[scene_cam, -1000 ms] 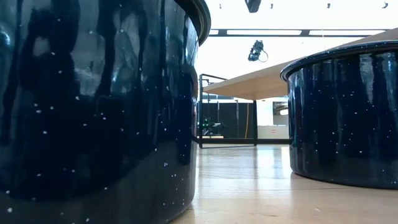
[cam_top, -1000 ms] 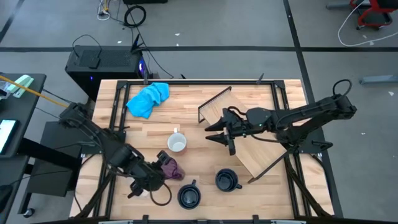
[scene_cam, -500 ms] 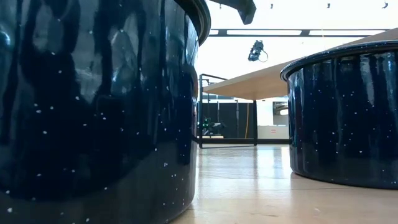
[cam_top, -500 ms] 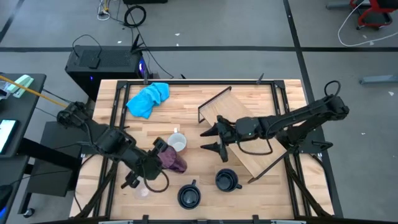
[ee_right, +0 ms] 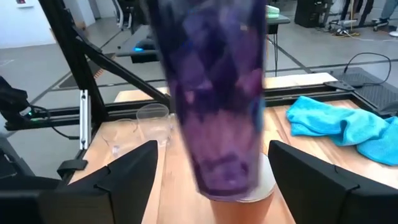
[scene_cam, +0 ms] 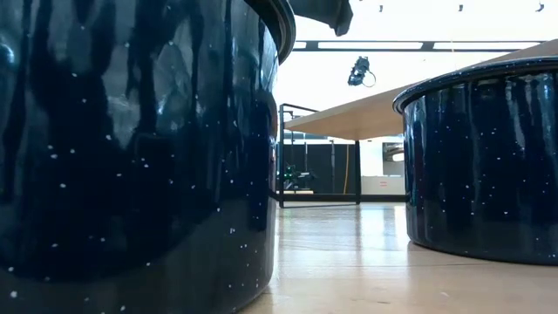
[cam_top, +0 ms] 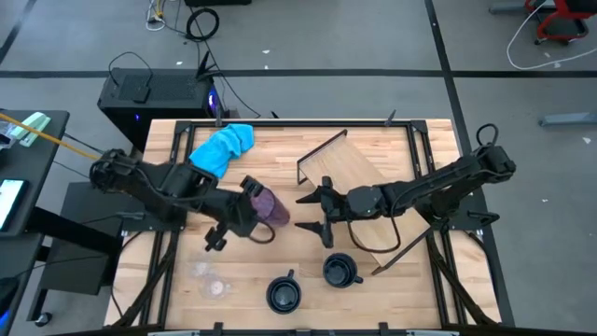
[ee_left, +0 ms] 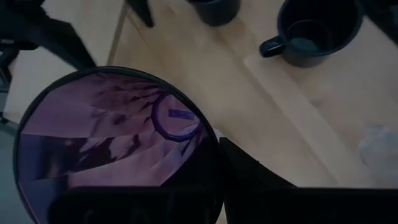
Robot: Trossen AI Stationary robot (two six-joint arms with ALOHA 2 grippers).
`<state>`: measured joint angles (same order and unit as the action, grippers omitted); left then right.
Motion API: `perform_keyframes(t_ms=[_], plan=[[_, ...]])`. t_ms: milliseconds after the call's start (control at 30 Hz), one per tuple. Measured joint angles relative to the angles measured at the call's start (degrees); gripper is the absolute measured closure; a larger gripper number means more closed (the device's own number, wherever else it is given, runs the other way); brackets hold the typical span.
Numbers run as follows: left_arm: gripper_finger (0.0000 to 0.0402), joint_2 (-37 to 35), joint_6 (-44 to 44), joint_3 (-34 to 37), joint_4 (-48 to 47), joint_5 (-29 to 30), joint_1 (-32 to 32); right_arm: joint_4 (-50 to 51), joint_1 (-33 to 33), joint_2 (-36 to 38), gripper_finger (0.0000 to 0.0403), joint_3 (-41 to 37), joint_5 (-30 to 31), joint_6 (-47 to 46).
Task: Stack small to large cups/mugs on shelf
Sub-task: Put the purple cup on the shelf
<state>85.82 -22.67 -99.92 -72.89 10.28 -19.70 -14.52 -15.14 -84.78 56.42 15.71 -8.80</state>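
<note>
overhead, left gripper (cam_top: 244,207) clenched on tumbler (cam_top: 269,207) at mid-table, carried upright toward right gripper (cam_top: 317,214), spread wide just beside it, nothing held. shelf (cam_top: 359,207) lying askew right of centre; two mugs (cam_top: 341,271) near, glasses (cam_top: 213,282) near left.

low down, only mug walls (scene_cam: 131,148) close up.

from left wrist, looking into tumbler's mouth (ee_left: 118,140): thin, light plastic, probably slick.

from right wrist, tumbler (ee_right: 217,93) between spread fingers (ee_right: 124,180); best taken round mid-body, gently, likely to flex if squeezed.
</note>
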Motion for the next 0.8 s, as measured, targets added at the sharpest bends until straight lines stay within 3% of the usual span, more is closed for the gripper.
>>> perform_keyframes(t_ms=[467,800], plan=[[0.0381,0.00,-5.08,0.00,2.90,-0.08,2.86,-1.08,2.63,-2.98,0.0036,0.00,-0.31,0.02],[0.0389,0.00,-5.23,0.00,3.67,-0.30,3.20,-5.31,3.76,-3.73,0.0036,0.00,-4.56,1.51]])
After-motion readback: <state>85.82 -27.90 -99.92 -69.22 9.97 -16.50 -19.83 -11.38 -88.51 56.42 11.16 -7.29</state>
